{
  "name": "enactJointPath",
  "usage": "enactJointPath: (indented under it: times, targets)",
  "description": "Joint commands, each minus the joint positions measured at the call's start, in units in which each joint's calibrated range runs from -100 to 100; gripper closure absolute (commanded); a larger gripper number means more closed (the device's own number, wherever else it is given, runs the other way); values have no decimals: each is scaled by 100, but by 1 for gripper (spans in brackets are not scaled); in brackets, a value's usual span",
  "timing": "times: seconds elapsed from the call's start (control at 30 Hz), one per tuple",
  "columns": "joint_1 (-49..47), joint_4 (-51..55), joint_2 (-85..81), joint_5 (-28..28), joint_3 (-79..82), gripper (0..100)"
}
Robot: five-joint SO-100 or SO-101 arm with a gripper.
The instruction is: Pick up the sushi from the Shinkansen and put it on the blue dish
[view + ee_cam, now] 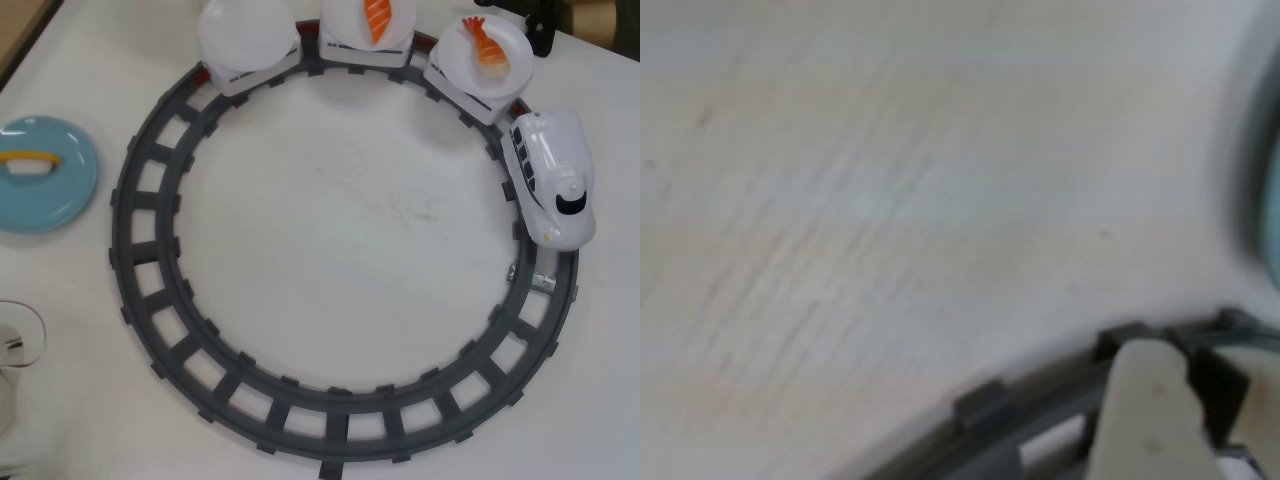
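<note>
In the overhead view the yellow egg sushi (pixel 28 158) lies on the light-blue dish (pixel 62 195) at the left edge, outside the track. The white Shinkansen (pixel 553 178) stands on the right side of the round grey track (pixel 140 290), nose toward the bottom. It pulls three cars with white plates. The rearmost plate (pixel 245 35) is bare. The gripper does not show in the overhead view. In the blurred wrist view my gripper (pixel 1215 400) enters at the bottom right above the track (pixel 980 410). Its cream fingers (pixel 1150 410) stand a little apart with nothing between them. The dish edge (pixel 1272 190) shows at right.
An orange white-striped salmon piece (pixel 377 20) and a shrimp piece (pixel 487 45) ride on the other two white plates. A black part (pixel 540 22) stands at the top right. A clear rounded object (pixel 15 345) sits at the left edge below the dish.
</note>
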Motion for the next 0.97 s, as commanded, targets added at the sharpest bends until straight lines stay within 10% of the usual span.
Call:
enactJointPath:
  times: [0.0, 0.93]
  targets:
    - [-37, -261, -66, -39, 242, 97]
    - [-37, -677, -82, -39, 1171, 97]
